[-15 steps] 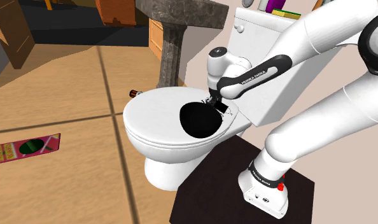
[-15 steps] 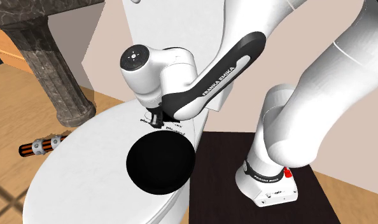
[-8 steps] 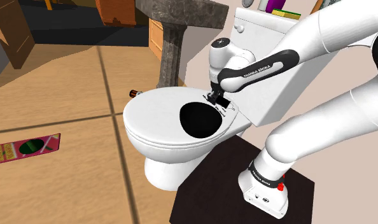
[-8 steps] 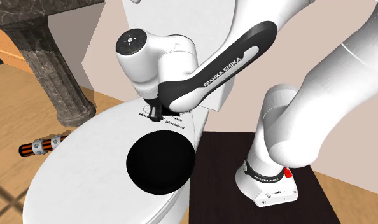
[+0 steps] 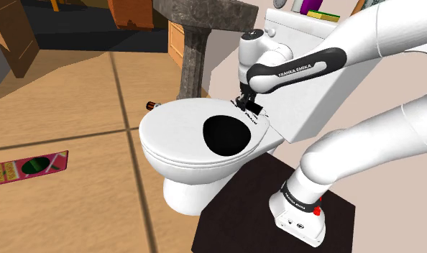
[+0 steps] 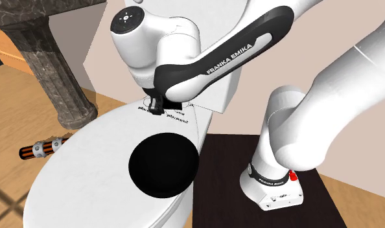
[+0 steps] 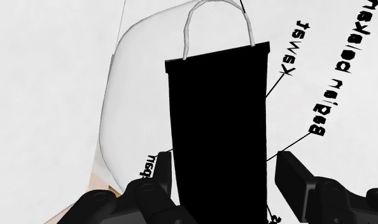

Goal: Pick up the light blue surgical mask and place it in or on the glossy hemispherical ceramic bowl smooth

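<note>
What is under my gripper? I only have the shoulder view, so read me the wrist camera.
Observer: The wrist view has the mask straight ahead of the gripper. It is drawn as a black rectangle with a white ear loop at its far end, and it is raised off the white toilet lid.
Operator: Report the fingers.
Observer: The fingers stand apart, one on each side of the mask's near end. They clasp it, so the mask is held.
</note>
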`<act>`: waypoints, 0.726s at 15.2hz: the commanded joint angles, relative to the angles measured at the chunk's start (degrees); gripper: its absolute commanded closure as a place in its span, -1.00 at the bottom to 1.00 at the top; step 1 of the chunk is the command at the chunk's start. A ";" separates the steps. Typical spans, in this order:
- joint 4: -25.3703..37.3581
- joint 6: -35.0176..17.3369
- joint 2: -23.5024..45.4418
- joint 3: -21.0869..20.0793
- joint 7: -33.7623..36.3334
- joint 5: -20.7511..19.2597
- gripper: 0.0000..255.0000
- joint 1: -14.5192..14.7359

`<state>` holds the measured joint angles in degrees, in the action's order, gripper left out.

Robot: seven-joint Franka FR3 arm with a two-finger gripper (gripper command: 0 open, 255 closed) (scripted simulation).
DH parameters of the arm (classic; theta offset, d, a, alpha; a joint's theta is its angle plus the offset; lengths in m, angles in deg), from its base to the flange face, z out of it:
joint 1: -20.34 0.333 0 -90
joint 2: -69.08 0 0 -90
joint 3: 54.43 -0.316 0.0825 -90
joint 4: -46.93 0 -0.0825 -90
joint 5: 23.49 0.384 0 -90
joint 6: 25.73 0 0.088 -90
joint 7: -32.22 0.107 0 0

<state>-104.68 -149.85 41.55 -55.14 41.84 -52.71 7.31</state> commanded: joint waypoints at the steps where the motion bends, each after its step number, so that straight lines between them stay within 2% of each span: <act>1: 0.68 1.79 -1.26 0.06 -0.98 0.63 1.00 0.23; 11: 5.99 9.56 -4.34 -0.07 -4.66 2.88 1.00 1.00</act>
<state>-99.26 -140.96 37.34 -55.19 37.47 -50.01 8.25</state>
